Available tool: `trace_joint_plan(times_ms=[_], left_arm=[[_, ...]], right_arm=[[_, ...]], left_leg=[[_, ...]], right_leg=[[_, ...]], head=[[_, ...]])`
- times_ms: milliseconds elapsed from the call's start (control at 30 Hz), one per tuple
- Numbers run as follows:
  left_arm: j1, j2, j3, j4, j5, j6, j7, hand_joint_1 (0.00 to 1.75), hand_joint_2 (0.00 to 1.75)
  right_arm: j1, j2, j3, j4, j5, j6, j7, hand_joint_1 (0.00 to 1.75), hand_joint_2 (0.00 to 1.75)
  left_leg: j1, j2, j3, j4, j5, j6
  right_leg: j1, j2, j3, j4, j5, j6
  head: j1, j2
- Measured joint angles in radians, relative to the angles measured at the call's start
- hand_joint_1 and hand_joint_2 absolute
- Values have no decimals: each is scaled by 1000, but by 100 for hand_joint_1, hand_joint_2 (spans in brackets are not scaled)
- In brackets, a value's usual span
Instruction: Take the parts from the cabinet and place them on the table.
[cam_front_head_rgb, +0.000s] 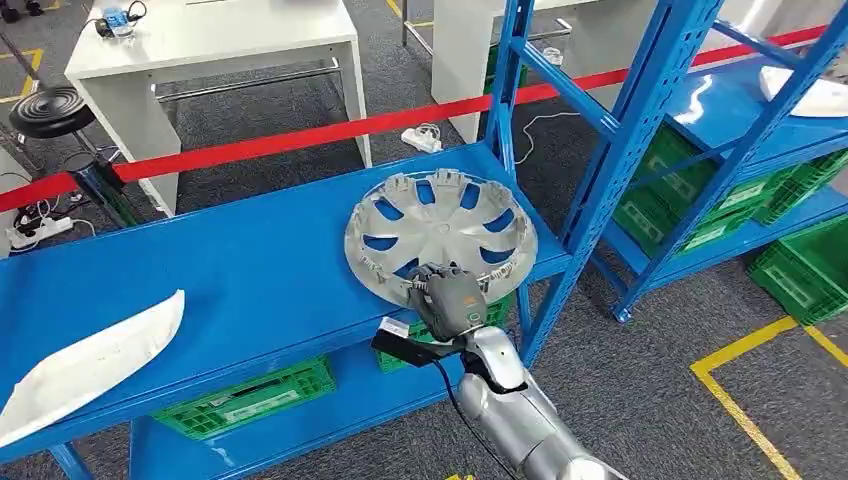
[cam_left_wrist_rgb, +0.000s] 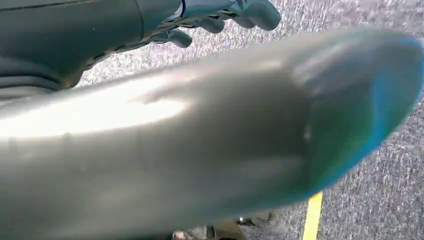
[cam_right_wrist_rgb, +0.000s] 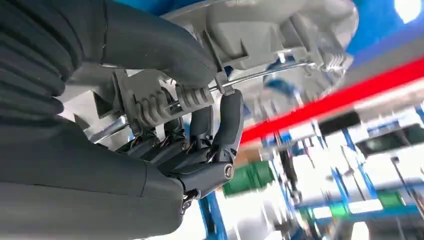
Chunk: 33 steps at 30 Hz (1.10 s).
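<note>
Nearest to me in the head view is the right arm (cam_front_head_rgb: 520, 410), silver, reaching up from the bottom edge toward the blue shelf (cam_front_head_rgb: 250, 270). Its right hand (cam_front_head_rgb: 447, 298) sits at the near rim of the silver wheel cover (cam_front_head_rgb: 440, 235), which lies flat, inner side up, at the right end of that shelf, close beside the blue upright. From the right wrist view I see the thumb over the rim and the dark fingers (cam_right_wrist_rgb: 227, 122) curled beneath it, so this hand is grasping the wheel cover at its near edge, around the wire ring and clips. A white curved part (cam_front_head_rgb: 90, 365) lies at the near left of the same shelf, well apart from the wheel cover. On the left wrist view, the left hand (cam_left_wrist_rgb: 220, 17) is behind a large blurred silver part (cam_left_wrist_rgb: 200, 140) that crosses the picture; its fingers show beyond the part's upper edge, apart from it, and do not grip it. Green crates (cam_front_head_rgb: 250, 395) sit on the lower shelf.
</note>
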Motion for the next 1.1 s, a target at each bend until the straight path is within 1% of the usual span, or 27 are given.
trace_joint_plan(times_ms=[100,333,500,567,600,667,733,933,1033,1067,1100], left_arm=[[0,0,-6,0,-6,22,-16,0,0],[0,0,-14,0,-18,23,-22,0,0],[0,0,-16,0,-19,18,-32,0,0],[0,0,-16,0,-19,18,-34,0,0],[0,0,-16,0,-20,18,-35,0,0],[0,0,-16,0,-20,18,-40,0,0],[0,0,-16,0,-20,18,-42,0,0],[0,0,-16,0,-13,14,-59,0,0],[0,0,-16,0,-10,8,-64,0,0],[0,1,-16,0,-10,6,-66,0,0],[0,1,-16,0,-11,1,-66,0,0]], right_arm=[[7,0,4,-39,70,-67,-2,175,175],[10,-1,6,-126,192,-127,0,175,175],[26,-3,6,-188,289,-198,11,175,175],[29,-6,7,-213,322,-221,33,175,175],[30,-17,15,-228,330,-230,63,175,175],[30,-43,46,-251,338,-237,126,175,175],[30,-65,75,-267,339,-239,153,175,175],[29,-96,130,-297,341,-237,153,175,175],[29,-109,146,-308,340,-236,165,175,175],[29,-112,150,-312,340,-236,164,77,175],[31,-114,151,-316,340,-236,164,0,175]], left_leg=[[0,0,0,0,0,0],[0,0,0,0,0,0],[0,0,0,0,0,0],[0,0,0,0,0,0],[0,0,0,0,0,0],[0,0,0,-1,0,0],[0,0,0,-1,0,0],[0,0,0,-1,0,0],[0,0,0,-1,0,0],[0,0,0,-1,0,0],[0,0,1,-1,0,0]], right_leg=[[0,0,0,0,0,0],[0,0,-1,0,0,0],[0,0,-1,0,0,0],[0,0,-1,0,0,0],[0,0,-1,0,0,0],[0,0,-1,0,0,0],[0,0,-1,0,0,0],[0,0,0,0,0,0],[0,0,0,0,0,0],[0,0,0,0,0,0],[0,0,0,0,0,0]], head=[[0,0],[0,0],[0,0],[0,0],[0,0],[0,0],[0,0],[0,0],[0,0],[0,0],[0,0]])
